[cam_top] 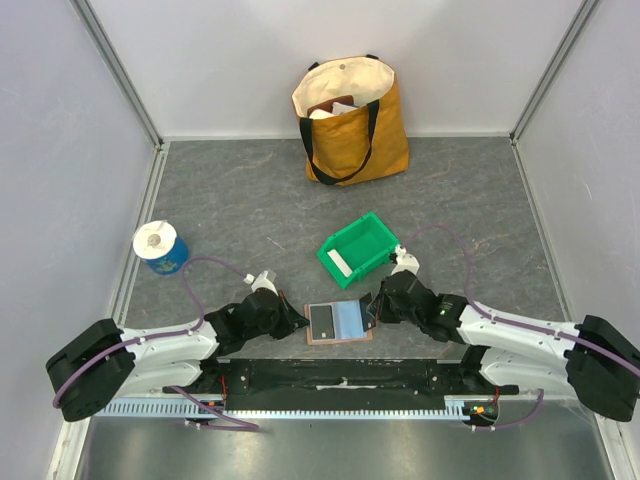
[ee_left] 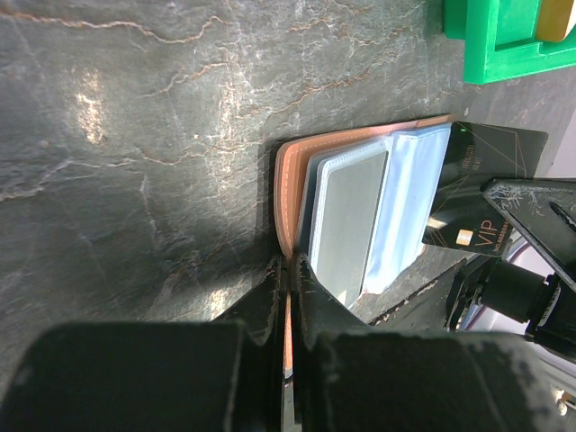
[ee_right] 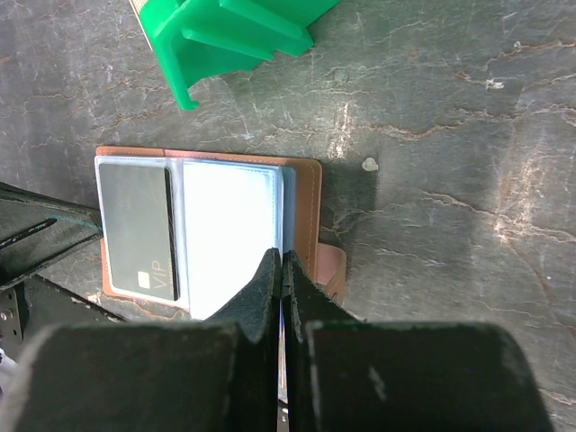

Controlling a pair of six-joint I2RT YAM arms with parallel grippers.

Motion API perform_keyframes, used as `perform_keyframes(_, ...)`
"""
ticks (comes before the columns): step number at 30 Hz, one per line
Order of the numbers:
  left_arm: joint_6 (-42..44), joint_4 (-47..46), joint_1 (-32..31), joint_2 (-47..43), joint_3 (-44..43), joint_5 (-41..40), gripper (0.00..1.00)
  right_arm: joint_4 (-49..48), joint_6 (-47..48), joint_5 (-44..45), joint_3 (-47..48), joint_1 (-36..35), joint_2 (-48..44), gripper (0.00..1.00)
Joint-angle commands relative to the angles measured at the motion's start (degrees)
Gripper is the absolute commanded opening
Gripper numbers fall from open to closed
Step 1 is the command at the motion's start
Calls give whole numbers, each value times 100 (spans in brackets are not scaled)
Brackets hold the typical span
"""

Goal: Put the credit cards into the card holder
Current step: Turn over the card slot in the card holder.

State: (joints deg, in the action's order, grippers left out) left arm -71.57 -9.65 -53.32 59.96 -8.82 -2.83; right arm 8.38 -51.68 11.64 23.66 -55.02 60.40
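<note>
card holder (ee_right: 305, 193): open, terracotta cover, pale blue sleeves
dark card (ee_right: 135, 229): VIP print, sleeved nr left jaws
left gripper (ee_left: 288, 267): pinching cover edge
right gripper (ee_right: 282, 258): closed, opp edge

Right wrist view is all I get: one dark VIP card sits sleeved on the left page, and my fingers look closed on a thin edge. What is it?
Observer: The left wrist view shows the right gripper apparently pinching another black VIP card, which stands on edge over the right side of the card holder.
Operator: Is the holder being held?
Observer: Left gripper is shut on the left edge of its terracotta cover.
Operator: Any cards waiting?
Observer: In the top view, the green bin is empty.
</note>
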Motion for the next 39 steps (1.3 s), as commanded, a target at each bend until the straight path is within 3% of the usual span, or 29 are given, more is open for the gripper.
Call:
perform_keyframes(1,135,684,6,182,188,-25,2,-258,-123,-21,-90,-43,112,0)
perform_keyframes(19,117,605,-3,261,205,10,2,-505,-360,-250,42,-105,-257,0)
perform_keyframes(32,117,596,15,253,205,11,2,-153,-237,-74,429,-290,-37,0)
perform_keyframes(39,117,587,15,270,179,19,2,-495,-141,-407,552,-386,59,0)
